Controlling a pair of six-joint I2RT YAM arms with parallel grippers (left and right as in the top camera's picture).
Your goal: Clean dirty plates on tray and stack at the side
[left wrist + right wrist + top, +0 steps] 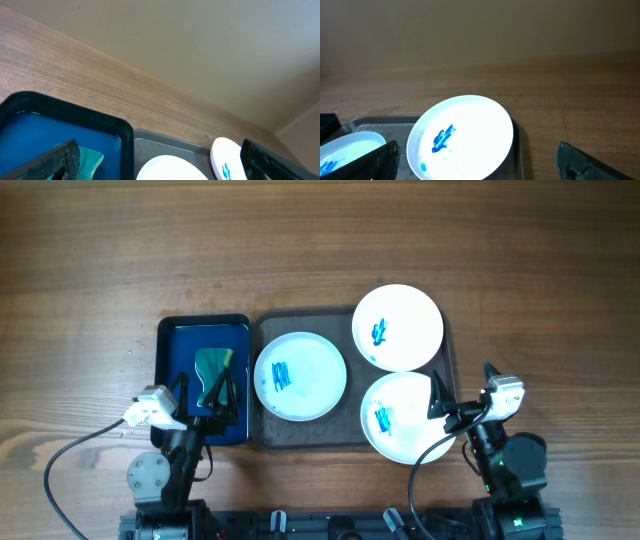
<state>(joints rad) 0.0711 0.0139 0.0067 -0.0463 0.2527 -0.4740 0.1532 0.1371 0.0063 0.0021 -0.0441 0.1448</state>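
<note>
wooden table (300, 240), small glossy blue tray (203, 321), teal-green sponge (212, 360) lying inside it

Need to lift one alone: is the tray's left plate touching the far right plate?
Apart. The overhead view shows a strip of dark tray between the left plate and the far right plate.

Lab; robot arms (183, 448) at wooden table (320, 250)

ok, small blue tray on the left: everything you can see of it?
The small blue tray is a glossy dark blue rectangle with rounded corners and a raised rim, plastic by its look. It lies flat on the wooden table, close against the left edge of the grey-brown tray. A teal sponge lies inside. The open left pincer hangs over its near half; it is not touching the tray.
</note>
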